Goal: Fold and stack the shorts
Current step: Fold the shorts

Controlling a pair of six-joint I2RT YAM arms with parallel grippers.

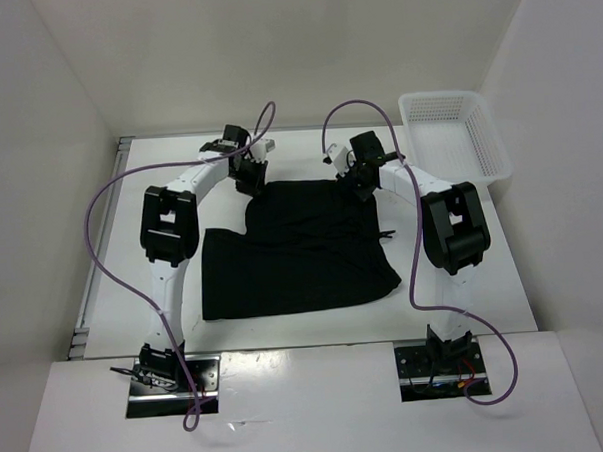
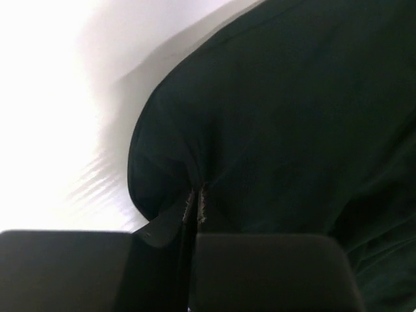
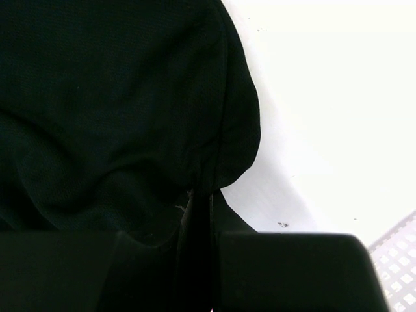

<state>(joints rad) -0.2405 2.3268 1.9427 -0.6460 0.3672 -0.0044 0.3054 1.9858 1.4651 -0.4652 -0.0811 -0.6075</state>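
Shorts (image 1: 303, 251) lie spread on the white table (image 1: 134, 293), to the left of the white mesh basket (image 1: 447, 130) and nearer the arm bases than it is, well apart from its rim. They look like a single flat layer with a few soft wrinkles. I see no crisp fold line, and no folded pile shows anywhere, so by my judgement the task is at its start: the first fold is not yet made, and every later fold and the stacking remain. Both claws are at the edge of the cloth that lies level with the basket's near end. The left gripper (image 2: 196, 207) is closed with black fabric pinched between its fingers at the corner farther from the basket, and the right gripper (image 3: 200, 205) is likewise clamped on the corner closer to the basket. That looks like a hold for lifting this edge and carrying it toward the arm bases. The garment is wider than it is deep, so its long axis runs crosswise, toward and away from the basket. Its outline steps in at the corner held by the left gripper. A thin cord-like tail pokes out on the basket side, which may mean the waist faces the basket, though I cannot tell for certain
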